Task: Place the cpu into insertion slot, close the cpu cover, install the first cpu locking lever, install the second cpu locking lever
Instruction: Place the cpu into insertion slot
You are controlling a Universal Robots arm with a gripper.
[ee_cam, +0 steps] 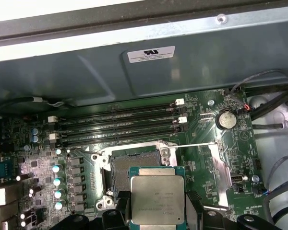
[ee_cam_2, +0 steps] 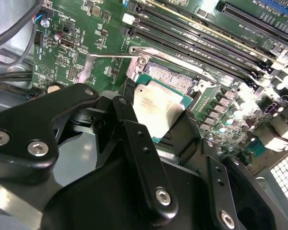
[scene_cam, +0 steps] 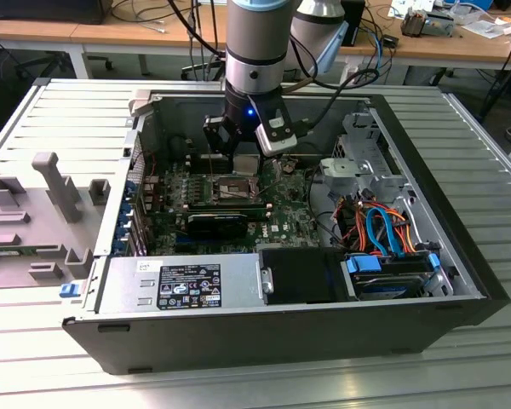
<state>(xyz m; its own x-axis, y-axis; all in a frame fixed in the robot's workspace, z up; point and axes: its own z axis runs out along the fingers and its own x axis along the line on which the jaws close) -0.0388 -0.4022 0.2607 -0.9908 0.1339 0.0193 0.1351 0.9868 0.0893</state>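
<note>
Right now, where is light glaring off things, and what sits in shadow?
Second wrist view: glare whitens the cpu's end nearest the end effector and a patch of the motherboard, while the black end effector itself is dark. First wrist view: the band beyond the computer case wall is blown out white. Exterior view: the case's inside is dimmer than the pale table.

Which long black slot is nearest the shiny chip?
The memory slot beside the insertion slot, closest to the cpu; the others lie nearer the case wall.
</note>
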